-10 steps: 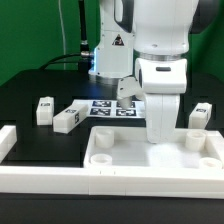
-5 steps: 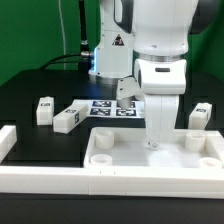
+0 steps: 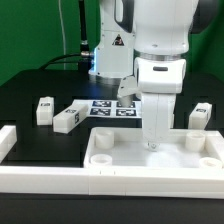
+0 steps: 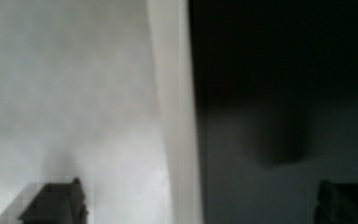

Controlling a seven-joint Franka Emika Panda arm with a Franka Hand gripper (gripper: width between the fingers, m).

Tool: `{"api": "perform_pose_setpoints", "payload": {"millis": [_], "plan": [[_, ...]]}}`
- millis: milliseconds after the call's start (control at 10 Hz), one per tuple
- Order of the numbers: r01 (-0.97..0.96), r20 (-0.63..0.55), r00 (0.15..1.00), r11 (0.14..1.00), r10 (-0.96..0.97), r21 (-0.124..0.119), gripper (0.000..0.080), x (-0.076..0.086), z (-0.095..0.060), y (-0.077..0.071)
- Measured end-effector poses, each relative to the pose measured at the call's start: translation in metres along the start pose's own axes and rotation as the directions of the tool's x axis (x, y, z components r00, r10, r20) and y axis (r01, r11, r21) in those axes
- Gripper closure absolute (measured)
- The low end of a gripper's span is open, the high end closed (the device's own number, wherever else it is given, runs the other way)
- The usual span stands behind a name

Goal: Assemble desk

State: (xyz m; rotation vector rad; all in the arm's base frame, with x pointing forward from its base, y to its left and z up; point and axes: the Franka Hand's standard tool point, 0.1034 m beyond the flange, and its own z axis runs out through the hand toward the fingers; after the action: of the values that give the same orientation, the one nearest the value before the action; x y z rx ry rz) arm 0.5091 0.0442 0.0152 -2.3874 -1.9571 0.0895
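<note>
The desk's white tray-like tabletop (image 3: 128,152) lies near the front of the black table, with round sockets at its corners. My gripper (image 3: 153,142) points straight down over the tabletop's rear rim. In the wrist view the gripper (image 4: 197,204) is open: its dark fingertips (image 4: 53,201) stand far apart, with the white tabletop (image 4: 69,100) edge between them and nothing gripped. Two white legs (image 3: 43,110) (image 3: 65,120) lie at the exterior view's left. A third leg (image 3: 201,116) lies at its right, and another leg (image 3: 125,90) sits behind the arm.
The marker board (image 3: 103,108) lies flat behind the tabletop. A long white border rail (image 3: 70,184) runs along the table's front, with a short piece (image 3: 8,141) at the exterior view's left. Black table surface (image 4: 282,80) shows beside the tabletop edge.
The jaws have gone from shut to wide open. The arm and the tabletop have barely moved.
</note>
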Motion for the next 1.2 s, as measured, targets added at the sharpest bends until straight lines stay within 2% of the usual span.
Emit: {"api": "perform_pose_setpoints", "payload": {"millis": [300,400,900,1000,1200], "plan": [[-0.098,0.003,0.995,0.994,0.098,-0.048,0.0151,0.019,-0.038,-0.003],[-0.111,-0.001,0.994,0.992,0.111,-0.058,0.0151,0.025,-0.043,-0.002],[-0.161,-0.008,0.987,0.985,0.161,-0.059,0.0151,0.026,-0.042,-0.003],[-0.305,-0.033,0.952,0.95,0.303,-0.073,0.0151,0.029,-0.043,-0.009],[-0.56,-0.046,0.828,0.826,0.558,-0.06,0.0151,0.038,-0.045,-0.021]]}}
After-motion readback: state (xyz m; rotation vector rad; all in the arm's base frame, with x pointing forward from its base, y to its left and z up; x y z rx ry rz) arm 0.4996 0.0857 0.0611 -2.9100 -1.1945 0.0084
